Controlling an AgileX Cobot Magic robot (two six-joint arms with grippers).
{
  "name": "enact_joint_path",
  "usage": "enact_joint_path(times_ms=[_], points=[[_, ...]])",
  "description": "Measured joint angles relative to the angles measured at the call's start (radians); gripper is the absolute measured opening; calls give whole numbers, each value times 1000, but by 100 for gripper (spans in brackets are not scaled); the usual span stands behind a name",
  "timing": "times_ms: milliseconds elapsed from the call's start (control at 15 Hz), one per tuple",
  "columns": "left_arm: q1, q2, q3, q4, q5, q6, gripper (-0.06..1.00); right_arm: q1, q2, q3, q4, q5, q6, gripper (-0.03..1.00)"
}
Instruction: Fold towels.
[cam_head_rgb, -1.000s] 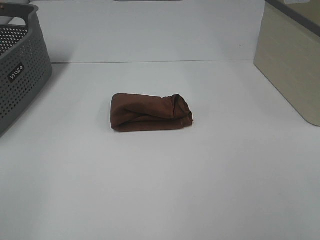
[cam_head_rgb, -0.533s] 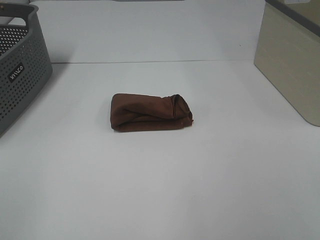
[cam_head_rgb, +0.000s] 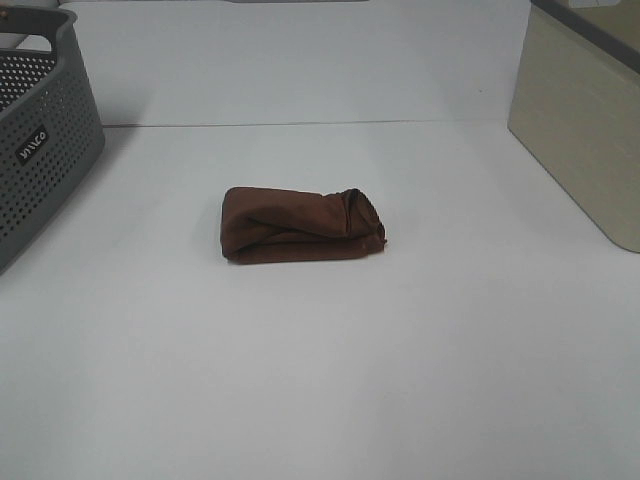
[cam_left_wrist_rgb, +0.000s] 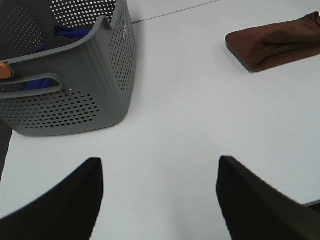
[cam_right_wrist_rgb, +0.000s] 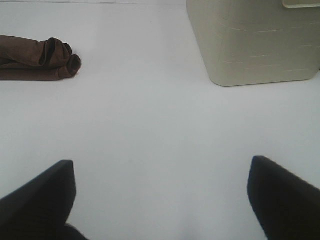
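Observation:
The dark brown towel (cam_head_rgb: 300, 225) lies folded into a compact bundle in the middle of the white table (cam_head_rgb: 320, 380). It also shows in the left wrist view (cam_left_wrist_rgb: 277, 42) and in the right wrist view (cam_right_wrist_rgb: 37, 59), far from both grippers. My left gripper (cam_left_wrist_rgb: 160, 167) is open and empty, well above the table near the grey basket. My right gripper (cam_right_wrist_rgb: 162, 172) is open and empty, over bare table near the beige bin. Neither arm shows in the exterior high view.
A grey perforated basket (cam_head_rgb: 40, 150) stands at the far left and holds blue cloth (cam_left_wrist_rgb: 70, 34). A beige bin (cam_head_rgb: 585, 130) stands at the far right, also in the right wrist view (cam_right_wrist_rgb: 255, 40).

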Motion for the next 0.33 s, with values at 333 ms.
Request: enact_joint_path(times_ms=[333], points=[[0,0,0,0,0,0,63,0,0,0,0,0,0,88]])
